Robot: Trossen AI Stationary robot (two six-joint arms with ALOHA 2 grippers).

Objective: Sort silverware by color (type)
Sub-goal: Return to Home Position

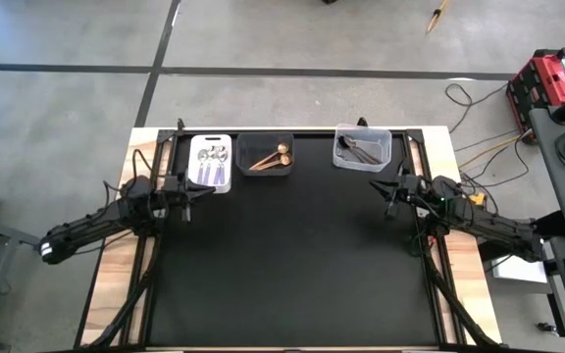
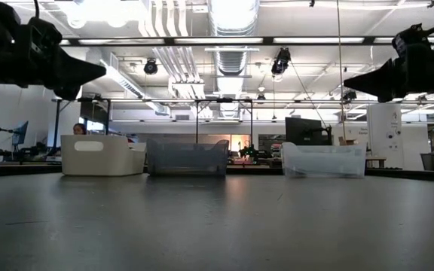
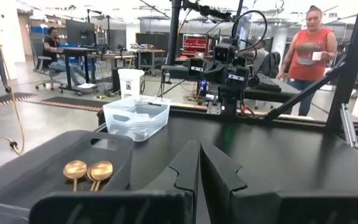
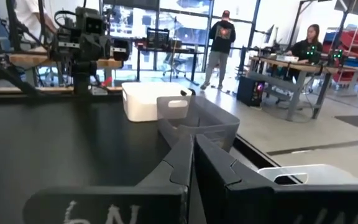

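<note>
Three bins stand along the table's far edge. The white bin (image 1: 211,162) holds silver spoons with lilac handles (image 1: 213,167). The dark bin (image 1: 265,154) holds gold spoons (image 1: 274,160), whose bowls show in the left wrist view (image 3: 87,170). The clear bin (image 1: 362,147) holds dark grey utensils (image 1: 358,152). My left gripper (image 1: 190,189) hovers shut near the white bin, at the table's left. My right gripper (image 1: 388,190) hovers shut below the clear bin, at the table's right. Both hold nothing.
The black mat (image 1: 292,255) stretches from the bins to the near edge. The table frame's rails (image 1: 439,275) run along both sides. People stand and sit in the room beyond the table (image 3: 309,43), away from the arms.
</note>
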